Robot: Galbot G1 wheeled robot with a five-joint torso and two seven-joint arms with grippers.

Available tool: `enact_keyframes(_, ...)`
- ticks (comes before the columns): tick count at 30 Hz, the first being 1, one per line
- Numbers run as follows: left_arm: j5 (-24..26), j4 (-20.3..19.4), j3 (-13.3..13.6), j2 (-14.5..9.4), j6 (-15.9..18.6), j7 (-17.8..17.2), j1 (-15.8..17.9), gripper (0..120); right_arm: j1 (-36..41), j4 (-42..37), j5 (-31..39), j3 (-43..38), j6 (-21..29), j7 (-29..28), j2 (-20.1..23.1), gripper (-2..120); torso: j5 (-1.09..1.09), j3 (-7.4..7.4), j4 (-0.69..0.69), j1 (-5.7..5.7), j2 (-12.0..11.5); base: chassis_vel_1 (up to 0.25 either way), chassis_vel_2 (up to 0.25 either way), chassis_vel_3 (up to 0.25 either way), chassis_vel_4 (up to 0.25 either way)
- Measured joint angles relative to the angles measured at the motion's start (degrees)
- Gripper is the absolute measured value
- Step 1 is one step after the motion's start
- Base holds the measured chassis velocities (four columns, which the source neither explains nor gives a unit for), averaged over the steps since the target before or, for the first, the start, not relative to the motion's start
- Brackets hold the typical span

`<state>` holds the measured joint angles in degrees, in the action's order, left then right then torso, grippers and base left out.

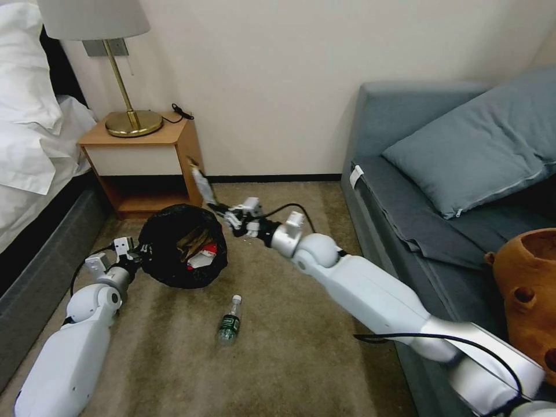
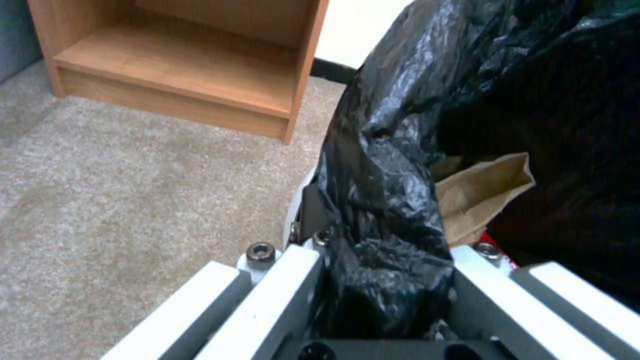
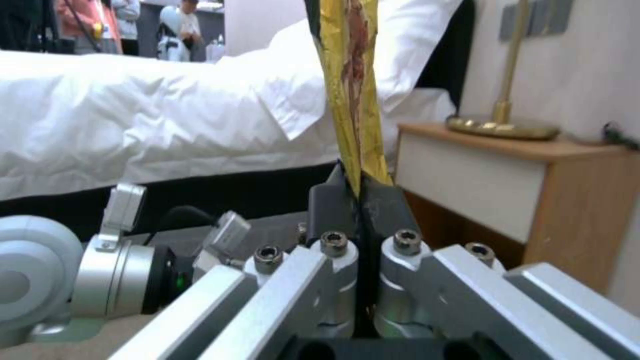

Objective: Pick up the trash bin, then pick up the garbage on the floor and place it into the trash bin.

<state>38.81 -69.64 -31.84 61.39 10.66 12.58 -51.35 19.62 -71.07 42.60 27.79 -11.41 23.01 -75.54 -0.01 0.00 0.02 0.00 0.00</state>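
The left gripper (image 2: pixel 387 280) is clenched on the rim of the trash bin (image 1: pixel 182 246), pinching the black bag liner (image 2: pixel 380 200) folded over that rim; the bin hangs tilted above the floor (image 1: pixel 278 347), just in front of the nightstand (image 1: pixel 145 162). Inside it lie a brown paper bag (image 2: pixel 480 195) and a red-and-white snack packet (image 1: pixel 202 255). The right gripper (image 3: pixel 360 200) is shut on the lower end of the gold-brown wrapper (image 3: pixel 353 85), which stands up from the jaws just beside the bin's far rim. The wrapper is judged light, thin and limp; a pinch at one end is sufficient, but the film is slippery and may flutter, so release should occur directly over the bin opening. The small clear bottle (image 1: pixel 230 320) lies on its side on the floor, near the bin. It is judged light, rigid and prone to rolling; grasp across the body at the green label
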Motion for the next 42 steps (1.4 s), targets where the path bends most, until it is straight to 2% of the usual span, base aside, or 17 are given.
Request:
enact_keyframes(10,-0.32,-0.68,0.04,0.12,0.14,-0.36,-0.14,1,1.43,8.46,-0.27,3.28,0.37,0.38,-5.97,0,0.01,0.00,-0.01,0.00,0.00,0.000,0.000,0.000,0.000)
enact_keyframes(14,-0.48,-1.31,-0.04,0.54,0.22,-0.57,-0.52,1,2.49,13.38,-3.19,4.50,-0.93,1.21,-8.46,0,0.00,0.00,-0.02,0.00,0.00,0.000,0.000,0.000,0.000)
enact_keyframes(20,-0.86,-1.69,-0.31,0.93,0.24,-0.61,-0.98,1,3.10,15.31,-6.16,5.25,-1.28,0.19,-9.68,0,0.00,0.00,-0.02,0.00,0.00,0.000,0.000,0.000,0.000)
enact_keyframes(24,-0.91,-2.18,-0.53,0.99,0.25,-0.63,-1.40,1,3.28,15.79,-6.99,5.34,-1.29,-0.29,-9.83,13,0.00,0.00,-0.02,0.00,0.00,0.000,0.000,0.000,0.000)
enact_keyframes(25,-0.91,-2.18,-0.53,0.99,0.25,-0.63,-1.40,1,3.28,15.79,-6.99,5.34,-1.29,-0.29,-9.83,13,0.00,0.00,-0.02,0.00,0.00,0.000,0.000,0.000,0.000)
enact_keyframes(27,-0.91,-2.54,-0.75,0.99,0.25,-0.67,-1.72,1,3.32,16.26,-7.62,5.33,-1.28,-0.46,-9.84,23,0.01,0.00,-0.02,0.00,0.00,0.000,0.000,0.000,0.000)
enact_keyframes(28,-0.91,-2.54,-0.75,0.99,0.25,-0.67,-1.72,1,3.32,16.26,-7.62,5.33,-1.28,-0.46,-9.84,23,0.01,0.00,-0.02,0.00,0.00,0.000,0.000,0.000,0.000)
enact_keyframes(31,-0.91,-2.93,-1.09,0.86,0.26,-0.69,-2.25,1,3.30,16.60,-8.41,5.10,-1.29,-1.23,-9.85,38,0.01,0.00,-0.02,0.00,0.00,0.000,0.000,0.000,0.000)
enact_keyframes(32,-0.91,-2.93,-1.09,0.86,0.26,-0.69,-2.25,1,3.30,16.60,-8.41,5.10,-1.29,-1.23,-9.85,38,0.01,0.00,-0.02,0.00,0.00,0.000,0.000,0.000,0.000)
enact_keyframes(34,-0.91,-2.97,-1.34,0.63,0.26,-0.69,-2.41,1,3.35,15.06,-8.47,4.78,-1.28,-2.24,-9.31,50,0.01,0.00,-0.02,0.00,0.00,0.000,0.000,0.000,0.000)
enact_keyframes(35,-0.91,-2.97,-1.34,0.63,0.26,-0.69,-2.41,1,3.35,15.06,-8.47,4.78,-1.28,-2.24,-9.31,50,0.01,0.00,-0.02,0.00,0.00,0.000,0.000,0.000,0.000)
enact_keyframes(37,-0.93,-2.53,-1.53,0.30,0.11,-0.50,-2.42,1,3.58,12.99,-8.80,4.46,-1.27,-2.68,-8.43,62,0.01,0.00,-0.02,0.00,0.00,0.000,0.000,0.000,0.000)
enact_keyframes(38,-0.93,-2.53,-1.53,0.30,0.11,-0.50,-2.42,1,3.58,12.99,-8.80,4.46,-1.27,-2.68,-8.43,62,0.01,0.00,-0.02,0.00,0.00,0.000,0.000,0.000,0.000)
enact_keyframes(40,-1.29,-1.37,-1.93,-0.43,-0.20,-0.08,-2.36,1,3.75,10.84,-10.41,4.05,-1.40,-2.44,-6.84,73,0.01,0.00,-0.03,0.00,0.00,0.000,0.000,0.000,0.000)
enact_keyframes(42,-1.36,-1.02,-2.08,-0.75,-0.31,0.06,-2.33,1,3.77,10.32,-11.06,4.02,-1.46,-2.09,-6.32,77,0.01,0.00,-0.02,0.00,0.00,0.000,0.000,0.000,0.000)
